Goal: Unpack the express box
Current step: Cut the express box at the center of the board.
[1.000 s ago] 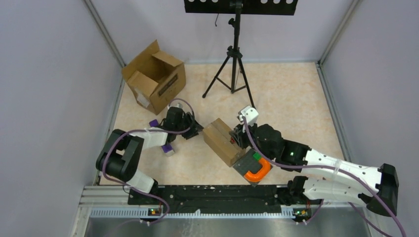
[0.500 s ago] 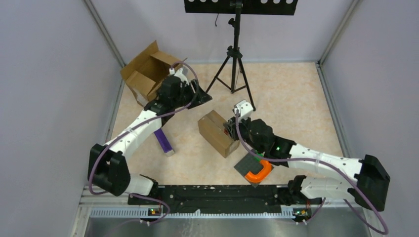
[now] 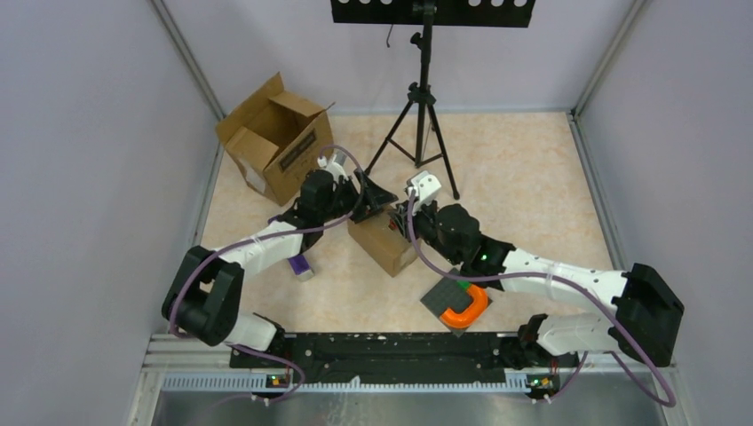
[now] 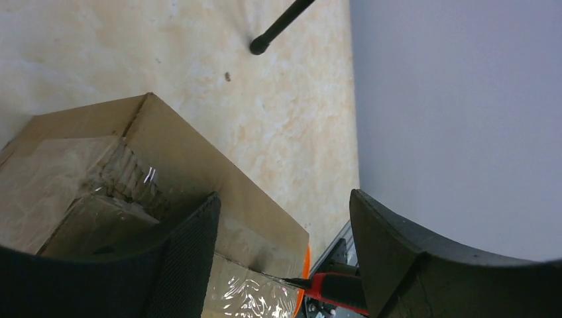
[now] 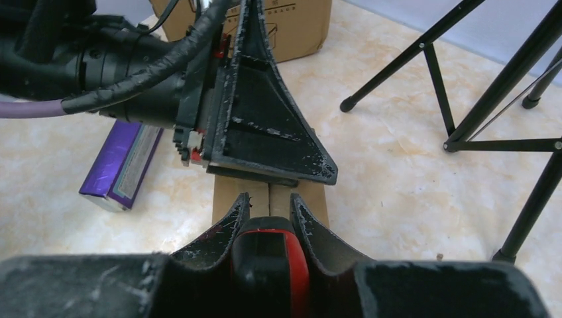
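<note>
The express box is a small brown carton sealed with clear tape, lying mid-floor. My right gripper is shut on a red and black cutter, held over the box's taped centre seam. In the left wrist view the cutter's blade tip is at the box's taped centre seam. My left gripper is open at the box's far end, one finger over the box top, the other beyond its edge. Its fingers show just ahead of the cutter in the right wrist view.
An open cardboard carton stands at the back left. A purple packet lies left of the box. A grey pad with an orange U-shaped piece lies front right. A black tripod stands behind, its legs close.
My left gripper swung out to the open carton, then back and down to the express box's far end. My right gripper pushed forward-left with the cutter, and the box slid left.
</note>
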Action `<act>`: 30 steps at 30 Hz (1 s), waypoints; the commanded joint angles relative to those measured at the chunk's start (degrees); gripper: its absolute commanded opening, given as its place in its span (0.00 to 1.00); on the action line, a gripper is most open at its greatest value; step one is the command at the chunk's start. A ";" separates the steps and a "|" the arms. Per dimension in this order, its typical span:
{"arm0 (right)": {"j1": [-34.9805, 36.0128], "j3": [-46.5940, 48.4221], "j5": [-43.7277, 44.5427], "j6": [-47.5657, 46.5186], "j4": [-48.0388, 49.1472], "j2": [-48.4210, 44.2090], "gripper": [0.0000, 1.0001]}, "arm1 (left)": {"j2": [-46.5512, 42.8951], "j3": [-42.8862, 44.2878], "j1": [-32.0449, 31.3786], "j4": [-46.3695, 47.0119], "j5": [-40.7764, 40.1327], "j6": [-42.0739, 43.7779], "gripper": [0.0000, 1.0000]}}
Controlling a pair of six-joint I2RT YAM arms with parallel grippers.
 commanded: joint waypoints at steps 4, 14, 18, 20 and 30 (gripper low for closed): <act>-0.45 1.08 -0.22 0.29 0.45 -3.41 0.00 | 1.99 -9.38 -0.82 10.92 -2.65 -3.12 0.76; 0.39 2.01 1.50 1.12 -8.06 -7.09 0.00 | 1.77 -10.76 -0.88 3.32 -9.89 -2.89 0.76; 0.86 2.22 1.42 1.40 -10.06 -7.45 0.00 | 2.20 -10.40 -0.94 1.54 -11.11 -3.50 0.76; 1.25 2.20 1.69 1.85 -10.93 -7.73 0.00 | 2.56 -10.12 -0.90 0.84 -11.60 -3.77 0.75; 1.60 2.20 1.86 4.52 -16.25 -9.92 0.00 | 3.02 -9.80 -0.89 -3.99 -16.12 -5.77 0.75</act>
